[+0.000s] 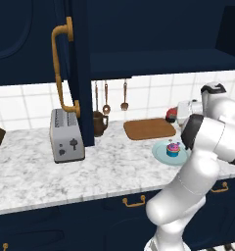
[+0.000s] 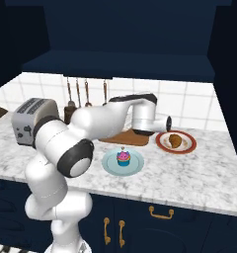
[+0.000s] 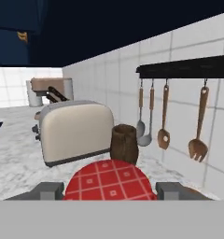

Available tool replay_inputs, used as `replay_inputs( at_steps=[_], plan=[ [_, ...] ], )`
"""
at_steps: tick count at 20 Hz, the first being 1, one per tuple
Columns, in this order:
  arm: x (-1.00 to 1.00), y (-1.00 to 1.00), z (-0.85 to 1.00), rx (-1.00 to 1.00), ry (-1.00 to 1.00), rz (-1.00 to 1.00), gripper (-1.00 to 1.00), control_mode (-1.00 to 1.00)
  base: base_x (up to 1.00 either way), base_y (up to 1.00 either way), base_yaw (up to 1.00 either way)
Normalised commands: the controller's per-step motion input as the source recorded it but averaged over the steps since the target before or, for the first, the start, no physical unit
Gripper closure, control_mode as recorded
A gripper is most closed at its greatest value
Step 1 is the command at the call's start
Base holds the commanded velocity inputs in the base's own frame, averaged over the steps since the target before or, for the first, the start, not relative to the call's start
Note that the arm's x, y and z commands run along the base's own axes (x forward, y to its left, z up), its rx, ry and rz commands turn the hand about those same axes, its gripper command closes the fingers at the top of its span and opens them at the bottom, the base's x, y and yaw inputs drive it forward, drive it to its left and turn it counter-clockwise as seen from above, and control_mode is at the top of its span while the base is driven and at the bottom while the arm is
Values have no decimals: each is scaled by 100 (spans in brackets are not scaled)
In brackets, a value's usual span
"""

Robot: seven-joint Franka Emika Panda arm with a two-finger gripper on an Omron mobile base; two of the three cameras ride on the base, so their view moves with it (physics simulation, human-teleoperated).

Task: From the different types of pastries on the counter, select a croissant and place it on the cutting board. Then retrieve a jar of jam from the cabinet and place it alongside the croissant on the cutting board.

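Cutting board [image 1: 149,129] as landmark, lying at the tiled wall on the counter [image 1: 105,169] with bare marble in front. Gripper [image 3: 109,189] above the board's right end, closed on the jar of jam [image 3: 109,180]. Croissant [image 2: 175,140] on a red-rimmed plate [image 2: 188,146] right of the board; cupcake [image 2: 123,158] on a blue plate [image 2: 136,165] in front

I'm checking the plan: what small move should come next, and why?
Probably lower the jar of jam, held in the tool, onto the bare cutting board: it hangs near the board's right end. The croissant lies on the red-rimmed plate.
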Motion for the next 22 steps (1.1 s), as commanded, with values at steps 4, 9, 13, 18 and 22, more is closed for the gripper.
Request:
replay_inputs(
  at_steps=[4,9,13,18,22],
  plan=[
    [-22,43,0,0,-1,6,100,-100,0,0,0],
    [-7,42,0,0,-1,8,100,-100,0,0,0],
    [0,15,-7,-1,0,13,100,-100,0,0,0],
    [22,4,-34,-9,-7,14,100,-100,0,0,0],
    [30,17,-9,-7,-3,10,100,-100,0,0,0]
  ],
)
